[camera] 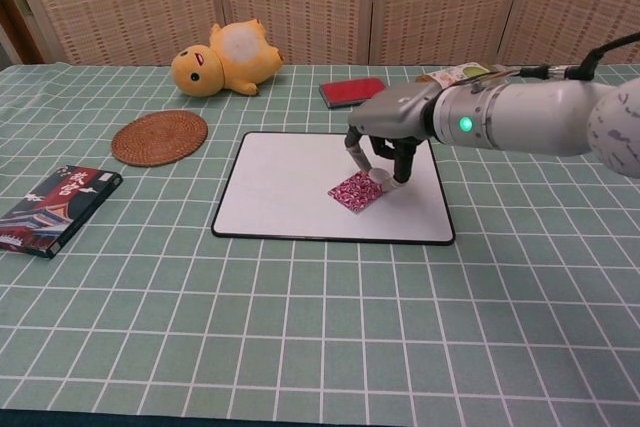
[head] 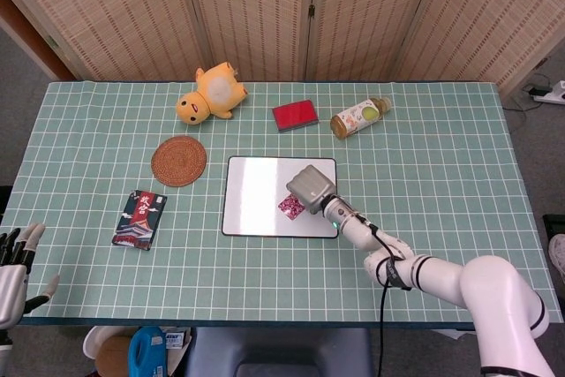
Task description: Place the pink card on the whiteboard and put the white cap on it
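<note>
The pink patterned card (head: 290, 207) (camera: 352, 193) lies on the right half of the whiteboard (head: 252, 196) (camera: 280, 187). My right hand (head: 311, 188) (camera: 390, 132) hovers over the card's right corner, fingers pointing down. It pinches the small white cap (camera: 378, 179) at the fingertips, right at the card's edge; I cannot tell whether the cap touches the card. The head view hides the cap under the hand. My left hand (head: 13, 271) sits off the table's front left corner with its fingers apart, holding nothing.
At the back lie a yellow plush toy (head: 212, 93) (camera: 222, 59), a red case (head: 294, 115) (camera: 355, 91) and a bottle (head: 358, 116) on its side. A woven coaster (head: 178, 161) (camera: 159, 137) and a dark book (head: 139, 219) (camera: 55, 209) lie left of the board.
</note>
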`<control>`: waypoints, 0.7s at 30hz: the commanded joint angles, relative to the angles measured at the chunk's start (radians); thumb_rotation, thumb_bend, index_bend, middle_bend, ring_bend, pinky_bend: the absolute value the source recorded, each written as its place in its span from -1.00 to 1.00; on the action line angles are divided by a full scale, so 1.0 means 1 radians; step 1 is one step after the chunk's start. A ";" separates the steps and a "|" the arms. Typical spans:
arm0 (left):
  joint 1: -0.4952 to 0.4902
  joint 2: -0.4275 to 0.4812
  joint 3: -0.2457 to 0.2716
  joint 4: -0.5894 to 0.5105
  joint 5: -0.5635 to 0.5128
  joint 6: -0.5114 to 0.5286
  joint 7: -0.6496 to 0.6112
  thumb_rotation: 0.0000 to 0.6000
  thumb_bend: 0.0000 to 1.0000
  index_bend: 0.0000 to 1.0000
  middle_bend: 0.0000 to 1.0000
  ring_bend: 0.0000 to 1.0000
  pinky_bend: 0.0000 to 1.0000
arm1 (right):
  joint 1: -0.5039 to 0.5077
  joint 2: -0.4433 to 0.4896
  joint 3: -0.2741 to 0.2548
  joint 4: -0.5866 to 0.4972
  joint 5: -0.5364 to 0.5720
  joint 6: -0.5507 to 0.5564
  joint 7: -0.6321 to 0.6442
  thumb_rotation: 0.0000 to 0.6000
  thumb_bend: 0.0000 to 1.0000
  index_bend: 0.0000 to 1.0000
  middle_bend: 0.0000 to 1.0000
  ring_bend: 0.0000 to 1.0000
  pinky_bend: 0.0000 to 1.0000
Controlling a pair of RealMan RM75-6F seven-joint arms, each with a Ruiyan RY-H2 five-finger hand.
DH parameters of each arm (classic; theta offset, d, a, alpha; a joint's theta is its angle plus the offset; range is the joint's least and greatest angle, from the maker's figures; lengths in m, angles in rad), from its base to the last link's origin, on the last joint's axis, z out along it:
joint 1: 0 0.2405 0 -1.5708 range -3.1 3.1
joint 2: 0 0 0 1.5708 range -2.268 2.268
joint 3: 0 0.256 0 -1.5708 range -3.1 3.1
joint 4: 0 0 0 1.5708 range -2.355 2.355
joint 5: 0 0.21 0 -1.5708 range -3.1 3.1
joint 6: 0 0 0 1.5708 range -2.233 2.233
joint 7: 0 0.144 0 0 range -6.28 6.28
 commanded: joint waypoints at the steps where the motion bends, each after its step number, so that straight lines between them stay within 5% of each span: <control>1: 0.000 0.001 0.000 0.000 -0.001 -0.001 -0.002 1.00 -0.38 -1.00 -1.00 -1.00 -1.00 | 0.008 -0.009 -0.002 0.011 0.007 -0.002 -0.001 1.00 -0.43 -0.04 0.70 1.00 1.00; 15: 0.005 0.003 0.001 0.010 -0.006 -0.002 -0.017 1.00 -0.38 -1.00 -1.00 -1.00 -1.00 | 0.005 0.020 -0.009 -0.034 0.015 0.038 0.016 1.00 -0.43 -0.57 0.69 1.00 1.00; 21: -0.007 0.009 -0.010 0.014 -0.006 -0.010 -0.026 1.00 -0.38 -1.00 -1.00 -1.00 -1.00 | -0.081 0.174 -0.019 -0.188 0.013 0.173 0.018 1.00 -0.42 -0.57 0.55 0.93 1.00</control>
